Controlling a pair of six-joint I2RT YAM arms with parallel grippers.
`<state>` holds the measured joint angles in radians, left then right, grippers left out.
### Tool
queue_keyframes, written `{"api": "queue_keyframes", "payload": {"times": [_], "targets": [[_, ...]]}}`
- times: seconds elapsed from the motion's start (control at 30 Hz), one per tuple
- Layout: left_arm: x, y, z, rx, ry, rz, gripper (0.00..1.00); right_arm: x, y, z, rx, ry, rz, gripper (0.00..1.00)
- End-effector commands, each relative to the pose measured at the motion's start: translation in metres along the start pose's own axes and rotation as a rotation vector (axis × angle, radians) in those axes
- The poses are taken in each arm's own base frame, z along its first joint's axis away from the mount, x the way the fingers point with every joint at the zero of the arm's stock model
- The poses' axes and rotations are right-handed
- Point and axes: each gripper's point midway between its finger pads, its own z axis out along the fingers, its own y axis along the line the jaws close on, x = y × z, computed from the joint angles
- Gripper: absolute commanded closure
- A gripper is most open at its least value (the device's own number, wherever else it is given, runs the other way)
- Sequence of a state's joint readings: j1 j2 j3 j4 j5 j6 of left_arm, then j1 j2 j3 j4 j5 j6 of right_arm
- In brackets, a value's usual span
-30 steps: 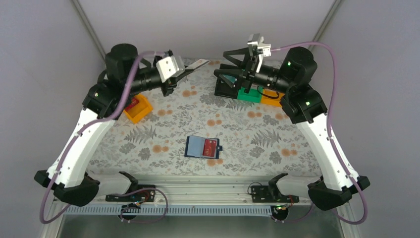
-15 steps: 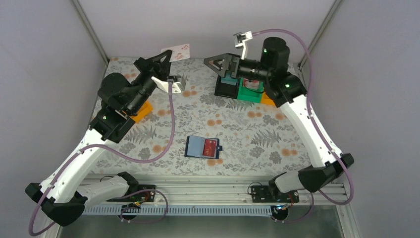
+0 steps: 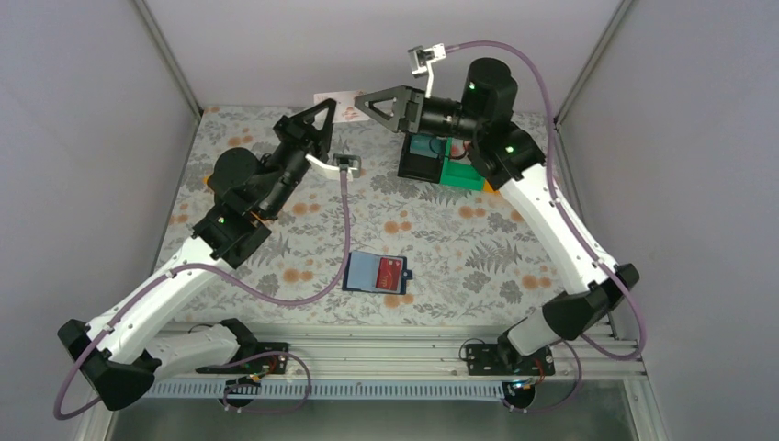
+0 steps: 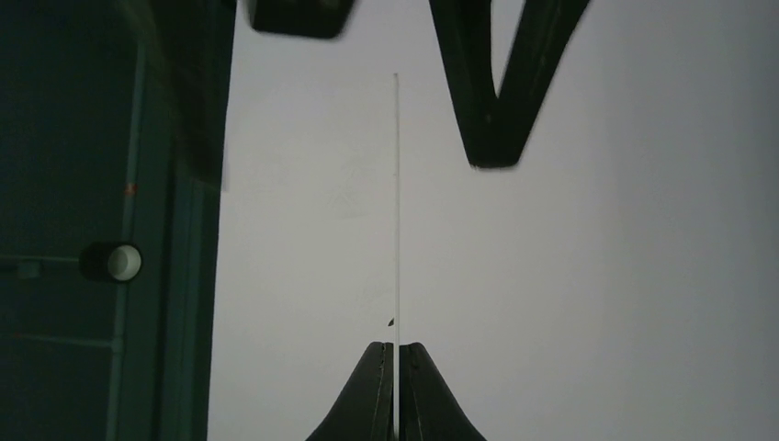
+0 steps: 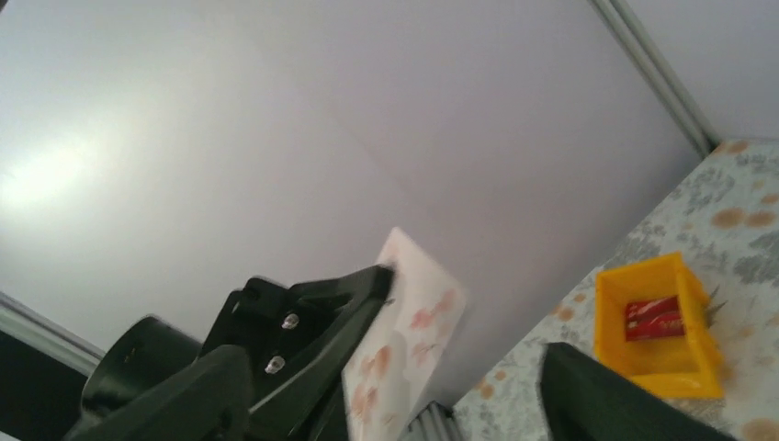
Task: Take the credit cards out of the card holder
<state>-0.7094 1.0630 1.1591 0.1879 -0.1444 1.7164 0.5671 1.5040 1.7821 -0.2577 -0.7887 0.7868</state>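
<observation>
The navy card holder point(image 3: 366, 273) lies open on the table's near middle with a red credit card point(image 3: 391, 274) in its slot. High over the back of the table, my left gripper point(image 3: 323, 108) is shut on a white credit card with pink flowers point(image 3: 336, 103). The left wrist view shows that card edge-on point(image 4: 396, 202) between my left gripper's closed fingertips point(image 4: 396, 354). My right gripper point(image 3: 361, 101) is open and points left, its tips just right of the held card. In the right wrist view the card point(image 5: 413, 344) stands between my right gripper's spread fingers point(image 5: 395, 404).
A black bin point(image 3: 423, 162) and a green bin point(image 3: 462, 175) stand at the back right, under the right arm. An orange bin point(image 5: 657, 322) holding a red item sits at the back left, mostly hidden by the left arm in the top view. Walls enclose the table.
My left gripper has swung up and toward the back centre with the flowered card. The right gripper has moved left, up to that card. The card holder has stayed put.
</observation>
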Motion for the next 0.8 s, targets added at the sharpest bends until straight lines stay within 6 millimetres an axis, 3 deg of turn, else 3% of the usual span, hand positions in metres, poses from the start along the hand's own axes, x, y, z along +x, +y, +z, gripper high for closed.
{"api": "queue_keyframes", "payload": {"times": [0.0,0.13,0.17,0.2,0.37,0.4,0.5,0.57,0.6,0.77], "targets": [[-0.003,0.006,-0.002,-0.029,0.004,0.05,0.98,-0.005,0.009,0.015,-0.051,0.016,0.008,0.31],[-0.008,-0.002,0.0,-0.01,-0.009,0.059,0.98,-0.007,0.012,0.02,-0.07,0.039,0.007,0.73],[-0.008,-0.002,0.001,-0.009,-0.009,0.058,0.98,-0.005,0.009,0.021,-0.06,0.049,0.017,0.9],[-0.008,-0.001,0.002,-0.008,-0.009,0.057,0.97,-0.002,0.004,0.022,-0.049,0.062,0.034,0.95],[-0.008,-0.011,0.003,0.039,-0.006,0.039,0.97,0.006,-0.021,0.016,0.027,0.069,0.075,0.96],[-0.007,-0.014,0.003,0.056,0.0,0.026,0.92,0.004,-0.026,0.012,0.042,0.059,0.08,0.96],[-0.006,-0.023,0.001,0.117,0.01,-0.046,0.45,-0.003,-0.034,-0.004,0.082,0.019,0.076,0.96],[-0.007,-0.033,-0.001,0.179,0.012,-0.129,0.07,-0.008,-0.041,-0.017,0.124,-0.005,0.069,0.96],[-0.008,-0.04,-0.003,0.218,0.012,-0.177,0.01,-0.01,-0.048,-0.023,0.154,-0.017,0.067,0.96],[-0.014,-0.089,-0.016,0.457,0.06,-0.631,0.0,-0.018,-0.096,-0.065,0.34,-0.09,0.054,0.96]]}}
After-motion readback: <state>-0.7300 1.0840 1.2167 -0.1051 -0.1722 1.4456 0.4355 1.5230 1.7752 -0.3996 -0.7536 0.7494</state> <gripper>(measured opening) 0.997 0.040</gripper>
